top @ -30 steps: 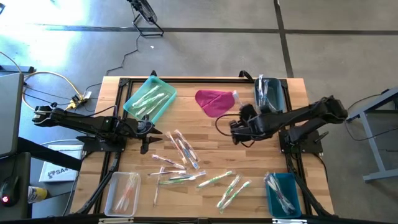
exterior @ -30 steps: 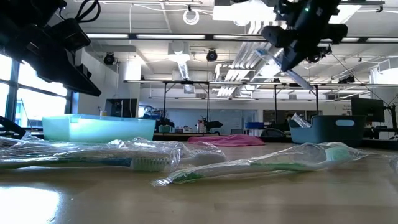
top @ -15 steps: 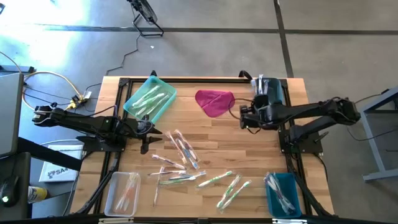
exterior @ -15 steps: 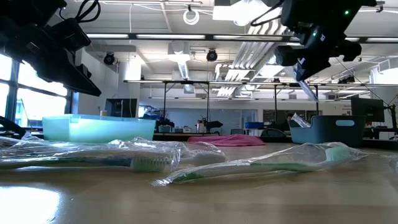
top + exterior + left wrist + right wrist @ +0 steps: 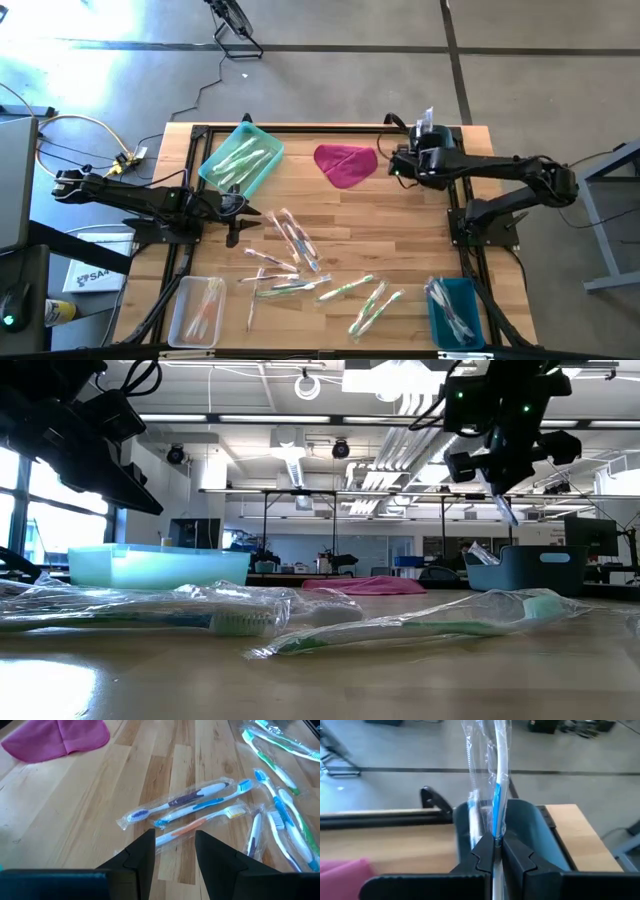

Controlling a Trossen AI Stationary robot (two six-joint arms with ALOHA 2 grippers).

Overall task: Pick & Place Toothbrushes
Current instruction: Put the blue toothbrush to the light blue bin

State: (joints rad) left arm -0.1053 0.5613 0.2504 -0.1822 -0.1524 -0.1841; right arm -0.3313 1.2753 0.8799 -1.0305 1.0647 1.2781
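While your right gripper [image 5: 492, 845] clamps the toothbrush [image 5: 499, 785], centre it above the bin [image 5: 540, 827] ahead before releasing.

The wrapped toothbrush [image 5: 496, 780] runs off the right wrist view's top, head unseen.

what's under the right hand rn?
The right hand, shut on a wrapped blue toothbrush, hangs over the dark blue bin at the table's far right corner. The arm covers the bin's contents.
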